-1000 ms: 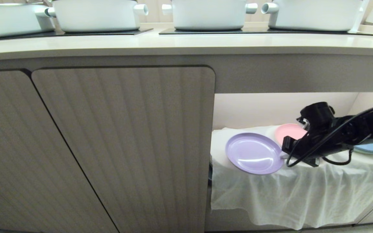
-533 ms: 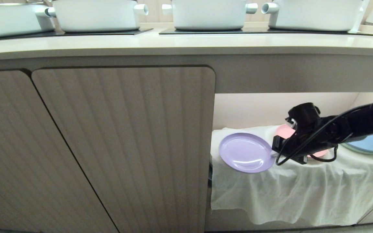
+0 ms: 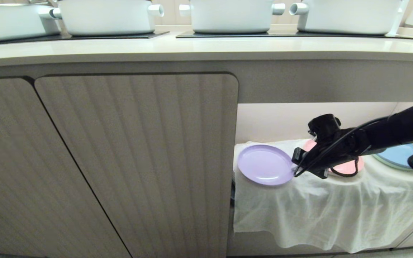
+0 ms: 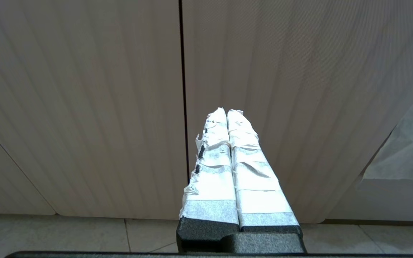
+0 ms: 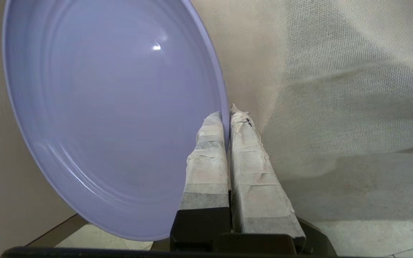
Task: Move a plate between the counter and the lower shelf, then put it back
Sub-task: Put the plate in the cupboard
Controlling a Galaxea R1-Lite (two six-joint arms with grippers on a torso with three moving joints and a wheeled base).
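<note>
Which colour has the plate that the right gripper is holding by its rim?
Lilac purple: the plate, pinched by the right gripper, shows best in the right wrist view.

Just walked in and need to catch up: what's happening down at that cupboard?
The robot's right gripper is shut on the rim of a round lilac plastic plate, holding it at the left end of the low cloth-draped shelf. A pink plate and a blue plate lie on the cloth behind the arm. The beige counter above carries white pots. The left gripper is shut and idle, facing the cupboard doors.
</note>
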